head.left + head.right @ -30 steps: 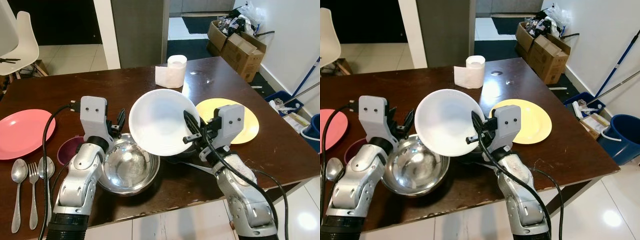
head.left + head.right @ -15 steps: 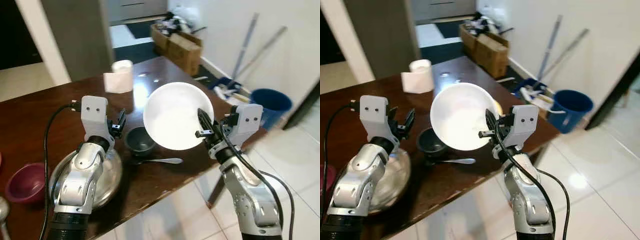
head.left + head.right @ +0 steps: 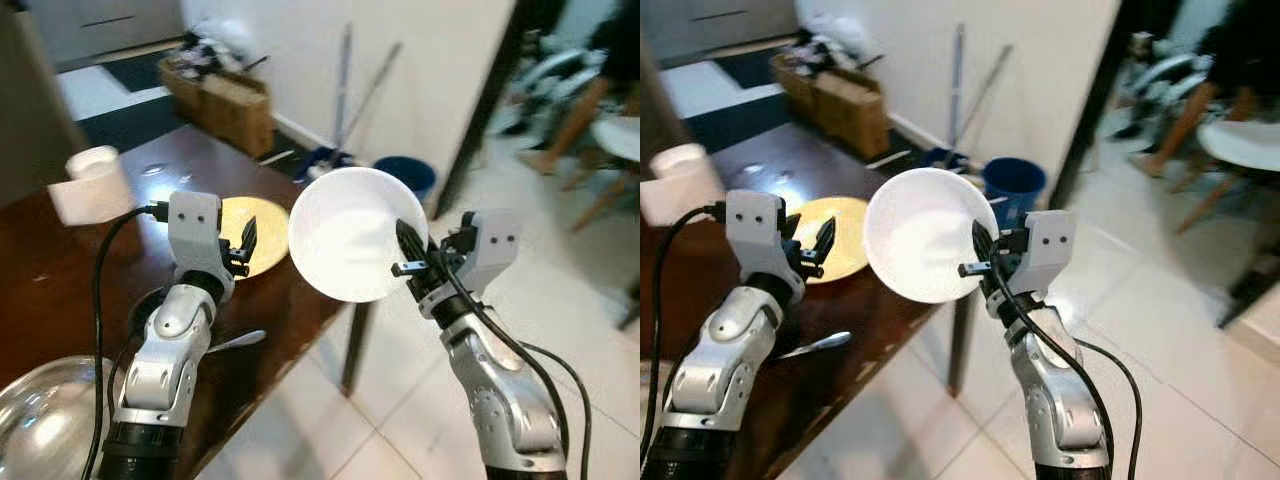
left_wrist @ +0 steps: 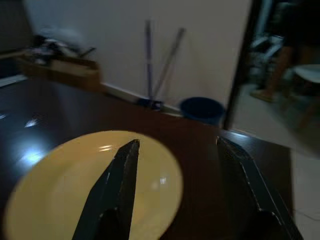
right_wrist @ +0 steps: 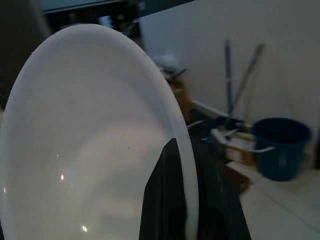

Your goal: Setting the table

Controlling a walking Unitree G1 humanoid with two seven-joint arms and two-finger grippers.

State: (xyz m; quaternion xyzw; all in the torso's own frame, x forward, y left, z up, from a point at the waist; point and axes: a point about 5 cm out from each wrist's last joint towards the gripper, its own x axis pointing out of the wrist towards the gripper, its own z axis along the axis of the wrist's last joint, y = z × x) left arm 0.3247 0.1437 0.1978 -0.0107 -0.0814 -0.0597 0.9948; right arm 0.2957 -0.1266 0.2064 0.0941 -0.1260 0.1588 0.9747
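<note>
Left eye view showed the white bowl (image 3: 346, 233) held up in the air, tilted on edge with its hollow facing the camera, out past the right-hand edge of the bench (image 3: 60, 280) and above the pale tiled floor (image 3: 400, 400). The right end effector (image 3: 408, 250) was clamped on the bowl's right rim; in the right wrist view one black finger (image 5: 162, 200) lay against the inside of the bowl and the other sat behind the rim.

The left end effector (image 3: 245, 245) hung empty over the bench with its two fingers spread apart, and in the left wrist view those fingers (image 4: 117, 190) framed the yellow plate (image 4: 90, 185) lying flat on the dark wood near the bench's right end. A metal spoon (image 3: 235, 342) rested on the bench just near of that plate, beside the left arm. A steel bowl (image 3: 40, 415) sat at the near left part of the bench, and a roll of paper towel (image 3: 92, 183) stood upright at the far left.

Farther off, cardboard boxes (image 3: 225, 100) stood against the wall, two mop handles (image 3: 355, 90) leaned there, and a blue bucket (image 3: 402, 175) sat on the floor below them.
</note>
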